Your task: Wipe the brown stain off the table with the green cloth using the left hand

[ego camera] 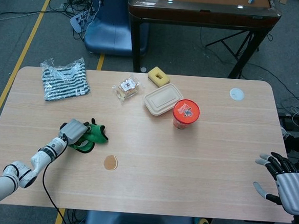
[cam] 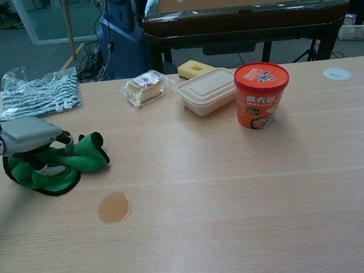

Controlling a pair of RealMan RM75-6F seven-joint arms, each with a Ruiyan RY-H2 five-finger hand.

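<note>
Green cloth [cam: 62, 164] is bunched under the left robot hand [cam: 31, 139], whose curled fingers grip it flat on the worktop [cam: 251, 188], ready to drag right and nearer onto the brown stain [cam: 114, 207]; right robot hand [ego camera: 287, 185] idles empty, fingers spread.

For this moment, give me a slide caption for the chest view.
Left hand grips the green cloth on the table, short of the brown stain.
</note>
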